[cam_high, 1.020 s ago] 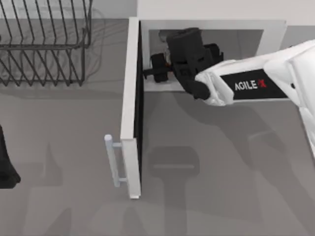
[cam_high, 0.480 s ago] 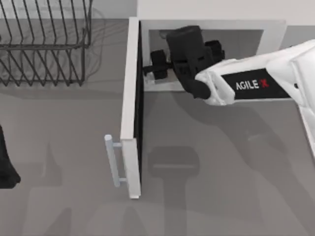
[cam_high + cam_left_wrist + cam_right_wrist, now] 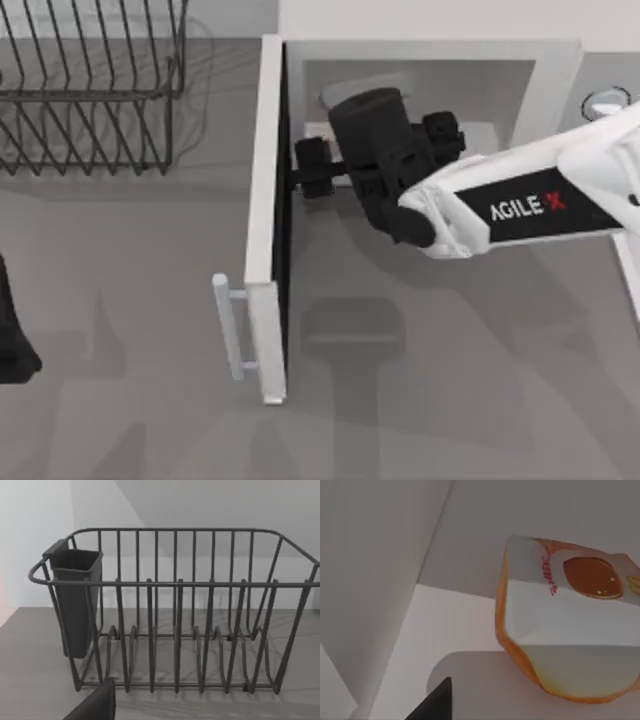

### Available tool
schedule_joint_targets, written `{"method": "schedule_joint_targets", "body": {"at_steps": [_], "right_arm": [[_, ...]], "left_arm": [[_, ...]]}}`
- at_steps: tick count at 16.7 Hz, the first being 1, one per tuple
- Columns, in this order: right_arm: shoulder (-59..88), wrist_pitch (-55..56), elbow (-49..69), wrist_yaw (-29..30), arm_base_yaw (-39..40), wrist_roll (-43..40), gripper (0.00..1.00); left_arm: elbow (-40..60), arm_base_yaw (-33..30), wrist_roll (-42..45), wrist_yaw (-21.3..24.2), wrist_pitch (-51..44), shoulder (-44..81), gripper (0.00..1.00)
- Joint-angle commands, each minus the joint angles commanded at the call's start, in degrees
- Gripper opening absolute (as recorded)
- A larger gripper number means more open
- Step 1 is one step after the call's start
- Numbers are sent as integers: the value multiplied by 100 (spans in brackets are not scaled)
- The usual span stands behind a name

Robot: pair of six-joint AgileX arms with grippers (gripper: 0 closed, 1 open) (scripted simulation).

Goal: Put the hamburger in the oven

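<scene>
The white oven (image 3: 430, 52) stands at the back with its side-hinged door (image 3: 264, 200) swung wide open toward the front. The orange-and-white hamburger (image 3: 570, 625) rests on the oven's floor, free of any fingers, in the right wrist view. My right gripper (image 3: 379, 152) hangs at the mouth of the cavity, open, with one black finger (image 3: 315, 168) close to the door's inner face and nothing held. A dark fingertip (image 3: 434, 704) shows at the edge of the right wrist view, apart from the hamburger. My left gripper (image 3: 12, 330) is parked at the table's left edge.
A black wire rack (image 3: 90, 90) with a dark cup holder (image 3: 75, 600) stands at the back left. The door's silvery bar handle (image 3: 230, 325) sticks out to the left. A round grey knob (image 3: 607, 103) shows behind my right arm.
My right gripper has drawn back out of the oven cavity toward the front, away from the hamburger. The door and the left arm have not moved.
</scene>
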Motion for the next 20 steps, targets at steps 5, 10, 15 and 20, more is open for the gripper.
{"method": "schedule_joint_targets", "body": {"at_steps": [5, 10, 15, 20], "right_arm": [[-622, 99, -1173, 346, 458, 243, 100], [-1226, 461, -2186, 619, 805, 565, 100], [-1539, 882, -2815, 743, 959, 919, 100], [-1403, 931, -3095, 748, 988, 1106, 100]], "left_arm": [[0, 0, 0, 0, 0, 0, 100], [0, 0, 0, 0, 0, 0, 100], [0, 0, 0, 0, 0, 0, 100], [0, 0, 0, 0, 0, 0, 100]]}}
